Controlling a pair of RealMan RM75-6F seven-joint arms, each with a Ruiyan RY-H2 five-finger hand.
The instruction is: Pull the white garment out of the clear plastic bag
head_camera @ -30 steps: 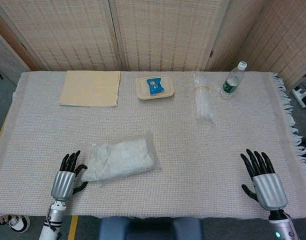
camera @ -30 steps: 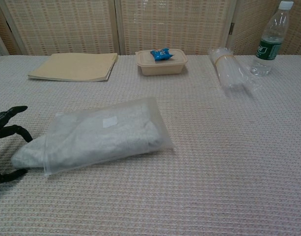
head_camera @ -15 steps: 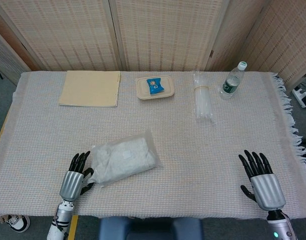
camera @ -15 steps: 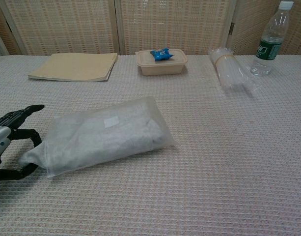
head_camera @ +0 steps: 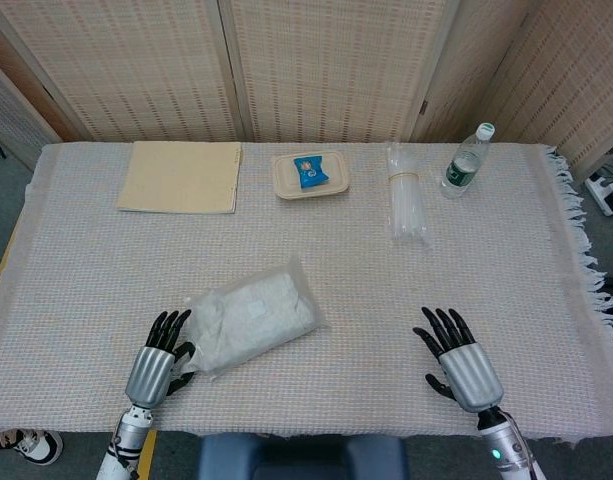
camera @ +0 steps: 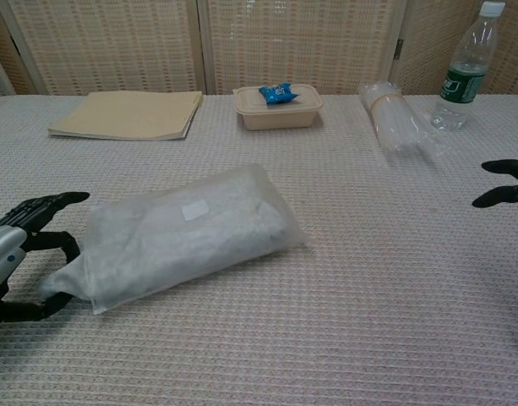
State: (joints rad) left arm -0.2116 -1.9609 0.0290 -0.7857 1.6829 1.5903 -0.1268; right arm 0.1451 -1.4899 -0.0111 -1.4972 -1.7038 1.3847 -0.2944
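Observation:
The clear plastic bag (head_camera: 251,318) with the white garment (camera: 191,228) folded inside lies on the woven tablecloth, front left of centre. My left hand (head_camera: 158,362) is at the bag's near-left end, fingers apart. In the chest view the left hand (camera: 22,254) has its fingers above and its thumb below that end, touching the plastic without closing on it. My right hand (head_camera: 458,362) hovers over the cloth at the front right, fingers spread and holding nothing. Only its dark fingertips (camera: 504,182) show in the chest view.
Along the far edge lie a tan folder (head_camera: 178,176), a beige food box (head_camera: 309,174) with a blue packet, a banded sleeve of clear cups (head_camera: 405,205) and a water bottle (head_camera: 466,160). A fringe hangs off the cloth's right edge (head_camera: 586,260).
My left hand has moved right up against the bag's end, nudging the bag right. My right hand has shifted left toward the middle and now shows in the chest view.

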